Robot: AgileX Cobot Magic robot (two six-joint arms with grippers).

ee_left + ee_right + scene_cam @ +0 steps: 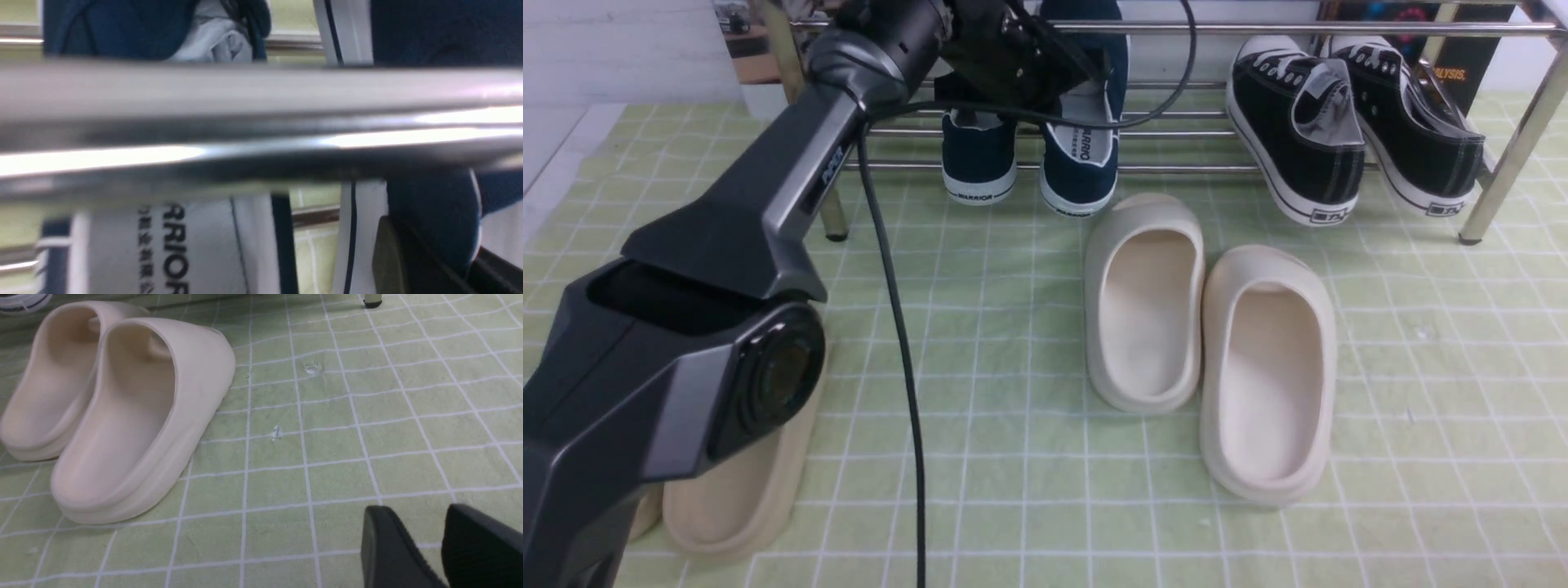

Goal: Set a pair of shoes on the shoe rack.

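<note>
Listing, upper centre of the front view: pair of shoes (pixel 1082 159), navy canvas with white soles. The left one lies on the lower rods of the shoe rack (pixel 1258 28), the right one beside it is tilted toe up, heels toward the camera and past the front rod. "WARRIOR" reads on one heel and partly on one insole. Pale grey stuffing shows in the left wrist view.

Left gripper (pixel 1054 69): directly above the pair, under the rack's top rail. The wrist hides its fingers in the front view. In its own view, one finger (pixel 392 253) sits against navy canvas at lower right, behind a blurred chrome rod. Whether it clamps the shoe cannot be told.

Right gripper (pixel 416 510): lower right of its own view, black fingers slightly parted, nothing between them, over the green checked cloth (pixel 327 457).

Black lace-up sneakers (pixel 1298 122): on the rack, upper right.
Cream slippers (pixel 1147 302): on the cloth, centre right, before the rack.
Beige slipper (pixel 735 490): lower left, partly under the left arm.
</note>
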